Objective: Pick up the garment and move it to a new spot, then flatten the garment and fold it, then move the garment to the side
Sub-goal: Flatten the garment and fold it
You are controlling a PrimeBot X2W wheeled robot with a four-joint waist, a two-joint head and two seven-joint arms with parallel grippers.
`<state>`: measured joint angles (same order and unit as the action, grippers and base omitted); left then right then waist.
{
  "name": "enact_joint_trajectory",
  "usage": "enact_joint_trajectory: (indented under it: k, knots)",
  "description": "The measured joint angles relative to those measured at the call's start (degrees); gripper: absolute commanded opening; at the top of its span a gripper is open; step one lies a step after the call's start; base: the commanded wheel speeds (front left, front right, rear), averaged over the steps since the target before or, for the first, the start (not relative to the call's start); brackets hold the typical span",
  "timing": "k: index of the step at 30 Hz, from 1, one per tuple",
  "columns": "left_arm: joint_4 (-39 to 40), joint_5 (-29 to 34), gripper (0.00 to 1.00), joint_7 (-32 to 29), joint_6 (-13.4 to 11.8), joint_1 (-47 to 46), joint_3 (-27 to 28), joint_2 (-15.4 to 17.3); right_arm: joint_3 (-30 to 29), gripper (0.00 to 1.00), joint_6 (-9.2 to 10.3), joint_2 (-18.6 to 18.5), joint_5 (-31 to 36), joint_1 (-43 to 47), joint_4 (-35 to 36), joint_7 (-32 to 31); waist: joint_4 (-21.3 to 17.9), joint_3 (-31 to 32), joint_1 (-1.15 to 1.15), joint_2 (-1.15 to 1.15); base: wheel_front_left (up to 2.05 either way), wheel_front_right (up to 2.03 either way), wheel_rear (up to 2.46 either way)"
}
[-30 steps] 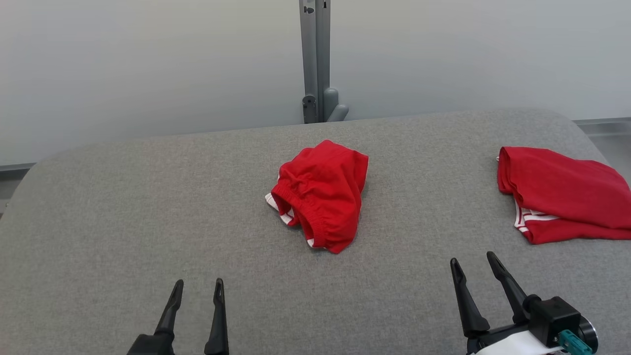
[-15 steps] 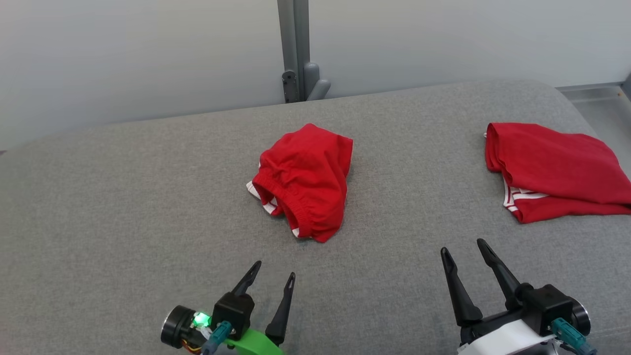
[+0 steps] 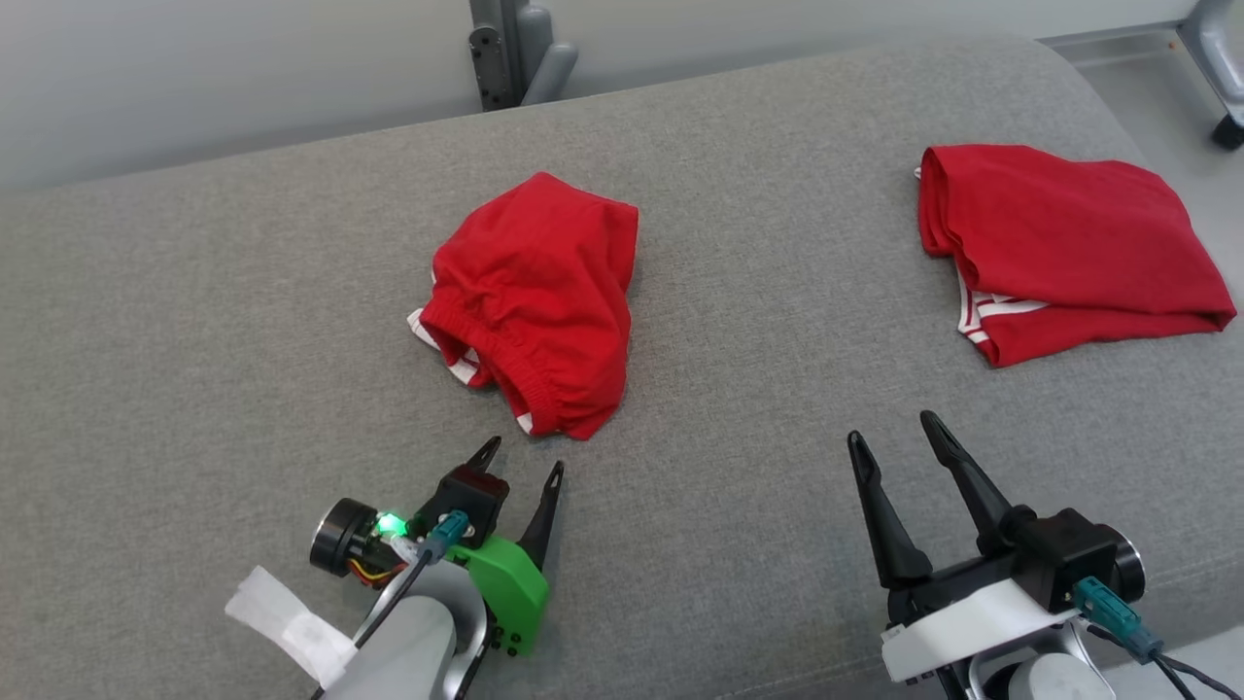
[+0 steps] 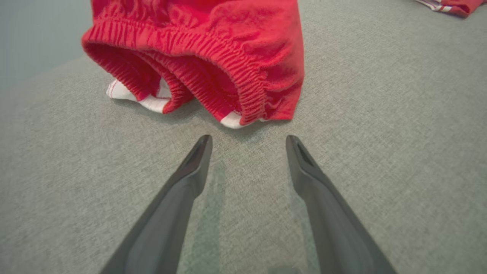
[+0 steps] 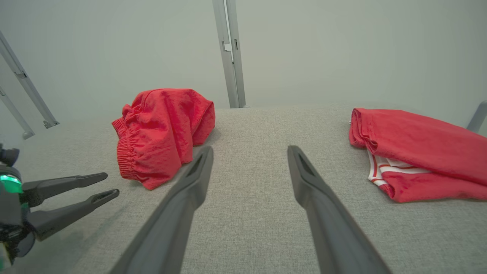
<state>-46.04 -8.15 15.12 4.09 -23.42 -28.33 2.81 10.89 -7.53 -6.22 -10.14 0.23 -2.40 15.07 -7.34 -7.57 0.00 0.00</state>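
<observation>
Target garment: a crumpled red cloth garment (image 3: 535, 301) with a gathered elastic waistband and white striped edging. It lies bunched in a heap near the middle of the surface, with the waistband opening turned toward the robot.

Surface: a grey woven-fabric surface (image 3: 194, 340) with a rounded far corner. It carries both red pieces.

Left end effector: the left end effector (image 3: 523, 457) has its two long dark fingers spread apart with nothing between them. It sits low over the surface, pointing at the near hem of the garment. In the left wrist view the tips stop just short of the waistband, with a narrow strip of grey cloth between them and it, so there is no contact.

Right end effector: the right end effector (image 3: 891, 429) also has its fingers spread and holds nothing. It is over bare surface on the robot's side, between the two red pieces and apart from both.

Second piece: a folded red cloth garment with white stripes (image 3: 1059, 248). It lies fairly flat at the right end of the surface, well apart from the crumpled one.

Left wrist hardware: a bright green plastic bracket (image 3: 501, 583) sits behind the fingers, with a small lit green lamp (image 3: 391, 525) beside it. A strip of white tape (image 3: 282, 622) sticks out from the pale forearm.

Background: an upright grey metal post (image 3: 505, 49) stands behind the far edge of the surface, against a pale wall.
</observation>
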Motion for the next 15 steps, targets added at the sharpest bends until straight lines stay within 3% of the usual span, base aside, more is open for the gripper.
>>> enact_joint_trajectory:
  k: [6,8,9,10,11,15]
  knots:
    - [-1.23,-0.60,1.00,0.00,0.25,-3.72,-2.40,-0.04,-0.23,1.00,0.00,0.44,0.01,-1.25,-0.01,0.00,-2.68,-2.60,0.00,0.00,0.00,0.00,0.00]
    - [-1.46,-0.62,0.58,0.00,0.25,-4.08,-2.67,-0.04,-0.33,1.00,0.00,0.47,0.08,-1.38,-0.05,-0.01,-3.24,-3.03,0.00,0.00,0.00,0.00,0.00]
    - [-1.48,-0.62,0.20,0.00,0.25,-4.24,-2.77,-0.03,-0.37,1.00,0.00,0.51,0.09,-1.43,-0.09,0.00,-3.50,-3.17,0.00,0.00,0.00,0.00,0.00]
    - [-1.37,-0.68,0.20,0.00,0.30,-4.38,-2.87,-0.02,-0.38,1.00,0.00,0.53,0.09,-1.46,-0.15,0.00,-3.72,-3.25,0.00,0.00,0.00,0.00,0.00]
    - [-1.11,-0.81,0.00,0.00,0.56,-4.49,-3.09,-0.01,-0.37,1.00,0.00,0.56,0.09,-1.47,-0.26,0.00,-3.91,-3.26,0.00,0.00,0.00,0.00,0.00]
    - [2.02,-2.49,0.00,0.00,1.60,-4.65,-4.19,-0.02,-0.34,1.00,0.00,0.74,0.08,-1.47,-0.52,0.00,-4.17,-2.60,0.00,0.00,0.00,0.00,0.00]
